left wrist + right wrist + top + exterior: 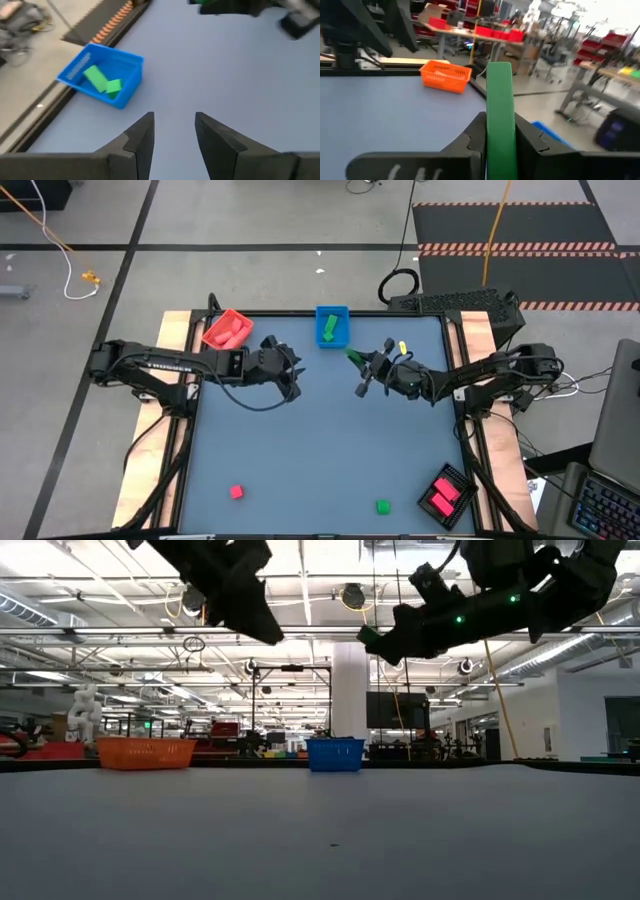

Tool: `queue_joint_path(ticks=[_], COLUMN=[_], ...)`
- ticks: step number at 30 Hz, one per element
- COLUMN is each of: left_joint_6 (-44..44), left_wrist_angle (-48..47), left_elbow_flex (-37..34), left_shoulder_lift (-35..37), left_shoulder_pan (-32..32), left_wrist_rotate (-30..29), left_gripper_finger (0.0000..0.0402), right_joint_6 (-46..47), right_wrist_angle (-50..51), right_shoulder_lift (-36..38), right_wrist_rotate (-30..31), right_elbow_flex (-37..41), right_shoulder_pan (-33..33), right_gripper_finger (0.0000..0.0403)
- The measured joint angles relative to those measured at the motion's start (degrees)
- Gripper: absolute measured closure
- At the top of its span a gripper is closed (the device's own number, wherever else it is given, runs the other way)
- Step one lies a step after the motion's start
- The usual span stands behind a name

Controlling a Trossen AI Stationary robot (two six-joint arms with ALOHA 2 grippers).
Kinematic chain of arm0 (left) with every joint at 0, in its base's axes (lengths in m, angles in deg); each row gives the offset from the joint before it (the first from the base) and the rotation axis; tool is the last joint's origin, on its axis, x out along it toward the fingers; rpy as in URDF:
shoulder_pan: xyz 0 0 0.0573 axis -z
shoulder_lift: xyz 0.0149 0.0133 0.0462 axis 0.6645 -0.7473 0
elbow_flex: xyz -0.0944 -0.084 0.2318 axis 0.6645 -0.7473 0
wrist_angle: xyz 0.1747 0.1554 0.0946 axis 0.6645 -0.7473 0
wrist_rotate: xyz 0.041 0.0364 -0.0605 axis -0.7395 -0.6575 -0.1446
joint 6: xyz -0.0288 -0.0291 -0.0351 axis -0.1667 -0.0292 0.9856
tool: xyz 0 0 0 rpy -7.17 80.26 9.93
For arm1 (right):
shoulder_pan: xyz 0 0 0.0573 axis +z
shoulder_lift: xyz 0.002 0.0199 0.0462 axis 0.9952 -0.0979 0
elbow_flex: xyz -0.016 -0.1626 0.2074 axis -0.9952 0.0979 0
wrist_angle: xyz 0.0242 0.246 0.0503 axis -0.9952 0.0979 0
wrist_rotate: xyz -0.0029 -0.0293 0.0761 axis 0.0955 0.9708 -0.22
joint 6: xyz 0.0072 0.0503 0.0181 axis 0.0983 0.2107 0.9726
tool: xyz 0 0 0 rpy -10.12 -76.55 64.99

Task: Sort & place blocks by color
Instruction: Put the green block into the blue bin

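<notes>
sorting well along, two blocks still loose

from my seat, the red tray at the far left already holds red pieces. my left gripper hovers beside it, fingers parted and empty. the blue tray has two green blocks in it. my right gripper pinches a green bar just short of that tray, so i judge a drop is next. near the front edge, a red block and a green block wait; the black tray holds pink ones.
</notes>
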Motion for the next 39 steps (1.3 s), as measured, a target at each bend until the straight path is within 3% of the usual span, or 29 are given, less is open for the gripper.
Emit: queue_joint_path(ticks=[5,8,14,20,27,32,39], left_joint_6=[-3.34,-5.04,-5.50,-7.67,-7.82,-7.33,-7.60], left_wrist_angle=[10.13,17.52,31.90,31.38,30.72,33.26,34.35], left_elbow_flex=[-7.80,-11.74,-15.86,-16.13,-16.19,-16.19,-16.18], left_shoulder_lift=[-0.02,-0.04,-0.02,0.23,0.74,0.74,0.76], left_shoulder_pan=[-0.14,-1.46,-5.00,-5.51,-5.49,-5.49,-5.49], left_wrist_rotate=[-1.47,-1.43,1.51,3.69,3.75,5.49,7.31], left_gripper_finger=[0.0256,0.0256,0.0256,0.0256,0.0256,0.0256,0.0256], right_joint_6=[6.16,6.85,7.53,7.21,10.62,12.01,11.75], right_wrist_angle=[1.66,4.45,21.35,34.67,36.98,34.96,39.06], right_shoulder_lift=[0.00,0.00,0.00,0.00,-0.68,-5.89,-15.60], right_wrist_rotate=[-6.23,-6.40,-12.49,-15.43,-23.30,-27.58,-29.15], right_elbow_flex=[-0.29,-3.27,-15.24,-23.79,-25.16,-26.97,-36.06], right_shoulder_pan=[-2.03,-3.36,-8.59,-14.01,-20.70,-23.75,-25.64], right_gripper_finger=[0.0358,0.0358,0.0358,0.0358,0.0358,0.0358,0.0358])
